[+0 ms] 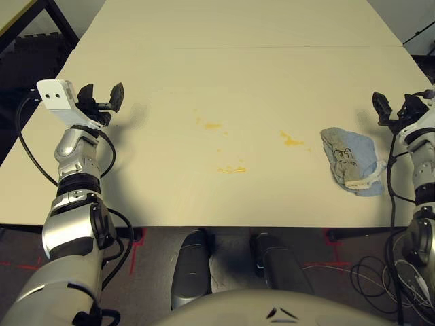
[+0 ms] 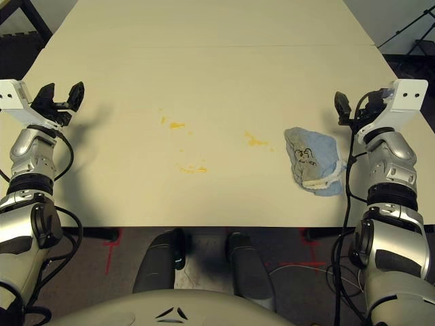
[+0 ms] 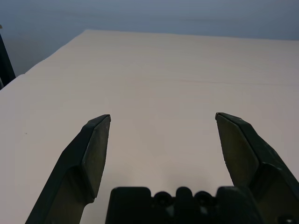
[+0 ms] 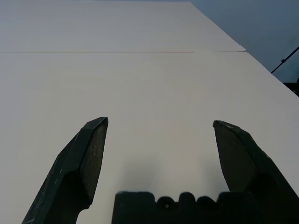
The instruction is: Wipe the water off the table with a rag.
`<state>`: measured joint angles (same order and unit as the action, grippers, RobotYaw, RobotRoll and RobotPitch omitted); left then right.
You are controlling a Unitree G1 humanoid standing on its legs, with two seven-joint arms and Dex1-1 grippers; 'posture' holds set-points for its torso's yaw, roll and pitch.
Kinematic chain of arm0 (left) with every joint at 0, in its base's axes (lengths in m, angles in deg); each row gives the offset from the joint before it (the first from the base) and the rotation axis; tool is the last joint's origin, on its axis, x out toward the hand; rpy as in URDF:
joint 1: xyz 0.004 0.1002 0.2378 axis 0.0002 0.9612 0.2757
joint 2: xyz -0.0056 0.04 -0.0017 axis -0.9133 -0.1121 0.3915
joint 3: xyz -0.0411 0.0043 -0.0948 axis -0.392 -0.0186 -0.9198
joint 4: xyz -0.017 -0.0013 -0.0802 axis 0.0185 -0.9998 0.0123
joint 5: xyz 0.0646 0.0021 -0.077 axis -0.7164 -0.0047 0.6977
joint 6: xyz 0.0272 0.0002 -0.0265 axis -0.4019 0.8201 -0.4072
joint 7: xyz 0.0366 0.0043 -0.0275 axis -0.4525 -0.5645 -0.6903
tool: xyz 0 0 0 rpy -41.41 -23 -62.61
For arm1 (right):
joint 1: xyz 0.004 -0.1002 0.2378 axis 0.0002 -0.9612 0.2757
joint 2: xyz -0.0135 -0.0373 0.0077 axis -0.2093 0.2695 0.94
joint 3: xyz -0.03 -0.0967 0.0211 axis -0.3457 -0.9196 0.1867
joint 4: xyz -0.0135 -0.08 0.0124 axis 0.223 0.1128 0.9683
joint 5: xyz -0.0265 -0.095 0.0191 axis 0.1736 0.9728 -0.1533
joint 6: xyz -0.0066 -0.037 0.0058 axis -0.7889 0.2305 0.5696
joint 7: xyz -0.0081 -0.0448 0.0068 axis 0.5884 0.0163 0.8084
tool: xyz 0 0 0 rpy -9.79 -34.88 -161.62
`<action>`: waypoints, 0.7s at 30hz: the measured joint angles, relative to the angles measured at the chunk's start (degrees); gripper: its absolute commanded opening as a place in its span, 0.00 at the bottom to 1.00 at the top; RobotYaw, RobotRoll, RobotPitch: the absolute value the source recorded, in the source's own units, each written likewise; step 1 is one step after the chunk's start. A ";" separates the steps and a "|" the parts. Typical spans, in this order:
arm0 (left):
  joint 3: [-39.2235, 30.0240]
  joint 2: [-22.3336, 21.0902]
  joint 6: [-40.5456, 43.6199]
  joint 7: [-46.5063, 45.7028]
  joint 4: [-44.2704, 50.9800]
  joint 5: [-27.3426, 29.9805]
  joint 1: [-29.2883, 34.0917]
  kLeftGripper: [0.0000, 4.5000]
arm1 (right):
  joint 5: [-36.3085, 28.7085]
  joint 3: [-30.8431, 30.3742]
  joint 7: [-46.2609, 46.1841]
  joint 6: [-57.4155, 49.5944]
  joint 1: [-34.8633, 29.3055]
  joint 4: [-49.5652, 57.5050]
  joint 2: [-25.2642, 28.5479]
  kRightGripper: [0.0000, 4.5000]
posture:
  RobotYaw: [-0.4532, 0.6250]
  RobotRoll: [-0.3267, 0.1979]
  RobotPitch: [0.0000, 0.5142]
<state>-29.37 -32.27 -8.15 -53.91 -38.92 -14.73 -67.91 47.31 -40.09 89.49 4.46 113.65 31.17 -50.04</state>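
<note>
The crumpled light blue-grey rag (image 1: 350, 159) lies on the cream table (image 1: 238, 75) near its right front edge. Thin yellow-orange splotches of water (image 1: 213, 125) mark the middle of the table, with another splotch (image 1: 292, 140) just left of the rag and a third (image 1: 232, 169) nearer the front. My right gripper (image 1: 394, 109) hovers open just right of the rag and slightly behind it, holding nothing; its wrist view shows the fingers (image 4: 88, 154) spread over bare tabletop. My left gripper (image 1: 102, 97) is open and empty at the table's left side, far from the rag.
A thin seam (image 1: 238, 47) crosses the table farther back. A dark frame (image 1: 27, 27) stands beyond the far left corner. Black cables (image 1: 380, 272) lie on the floor at the front right. The table's front edge runs just in front of the rag.
</note>
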 measured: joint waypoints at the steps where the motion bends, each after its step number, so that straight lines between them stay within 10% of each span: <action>1: 0.02 0.05 0.00 0.01 -0.05 0.00 0.00 1.00 | 0.00 0.00 0.00 0.00 0.00 0.00 0.00 1.00 | 0.45 0.62 0.35; 21: 1.29 1.18 1.34 3.82 -1.54 -0.01 -2.71 1.00 | -0.55 0.11 -1.00 -1.32 -2.61 4.18 0.15 1.00 | 0.44 0.62 0.35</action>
<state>-28.08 -31.09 -6.81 -50.09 -40.46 -14.74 -70.62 46.76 -39.98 88.50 3.13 111.04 35.35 -49.89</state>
